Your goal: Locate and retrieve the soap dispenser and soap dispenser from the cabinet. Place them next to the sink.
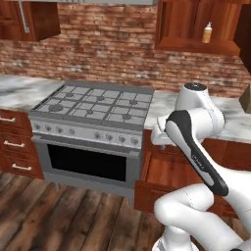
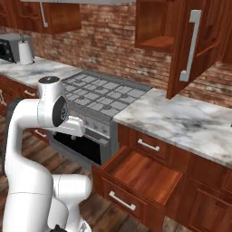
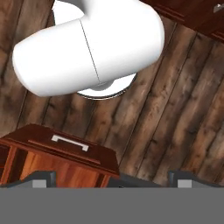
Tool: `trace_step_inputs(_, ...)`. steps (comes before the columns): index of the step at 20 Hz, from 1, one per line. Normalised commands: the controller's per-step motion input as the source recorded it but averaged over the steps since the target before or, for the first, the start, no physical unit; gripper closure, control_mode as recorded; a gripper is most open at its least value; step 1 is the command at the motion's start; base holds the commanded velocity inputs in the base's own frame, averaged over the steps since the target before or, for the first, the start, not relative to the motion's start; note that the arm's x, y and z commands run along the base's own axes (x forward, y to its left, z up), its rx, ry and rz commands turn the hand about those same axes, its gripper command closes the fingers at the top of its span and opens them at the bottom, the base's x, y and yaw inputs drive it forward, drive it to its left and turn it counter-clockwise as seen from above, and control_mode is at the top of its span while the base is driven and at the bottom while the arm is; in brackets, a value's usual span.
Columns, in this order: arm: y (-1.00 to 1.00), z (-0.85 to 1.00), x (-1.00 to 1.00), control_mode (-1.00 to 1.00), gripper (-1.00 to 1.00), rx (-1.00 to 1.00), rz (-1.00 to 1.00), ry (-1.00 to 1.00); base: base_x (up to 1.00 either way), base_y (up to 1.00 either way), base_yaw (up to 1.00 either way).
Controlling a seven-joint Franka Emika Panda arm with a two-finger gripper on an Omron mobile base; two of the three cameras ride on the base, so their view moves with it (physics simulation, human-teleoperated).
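Closest to me, the white arm is folded up over its base, and its pincer (image 3: 112,177) points down at the wooden plank floor (image 3: 175,122); the two dark finger tips (image 3: 41,178) sit far apart at the bottom of the hand view, so the jaws stand wide open with nothing between them. Under the hand lies an open drawer (image 3: 65,153), pulled out from the lower cabinets, with a silver handle on its front; in the right base view the same drawer (image 2: 140,174) shows a bare reddish-brown bottom.

Above the drawer runs the marbled grey-white counter (image 2: 181,120). To the left of it stands a steel gas stove (image 1: 95,105) with dark grates, a row of knobs and a black oven window below. Farther left in the right base view, a microwave (image 2: 8,49) and a pale jug-like thing (image 2: 26,52) stand on the counter; I cannot make out more of them.

Behind everything is a red brick wall (image 1: 108,39). High on it, in the left base view, hangs the open cabinet (image 1: 196,27), and on its shelf stands the orange soap dispenser (image 1: 208,33), upright, with a white pump head. A wall cabinet door (image 2: 192,45) with a long silver handle stands swung open in the right base view.
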Motion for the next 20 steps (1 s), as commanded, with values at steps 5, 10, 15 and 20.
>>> trace_step_inputs(5,0.0,0.0,0.0,1.0,-1.0,0.0,0.0,0.0,0.36,0.32,-0.34)
trace_step_inputs(10,0.0,0.0,0.0,1.0,-1.0,0.0,0.0,0.0,0.3,0.6,-0.27)
trace_step_inputs(15,0.0,0.0,0.0,1.0,-1.0,0.0,0.0,0.0,0.33,0.53,-0.21)
trace_step_inputs(20,0.0,0.0,0.0,1.0,-1.0,0.0,0.0,0.0,0.63,0.14,-0.19)
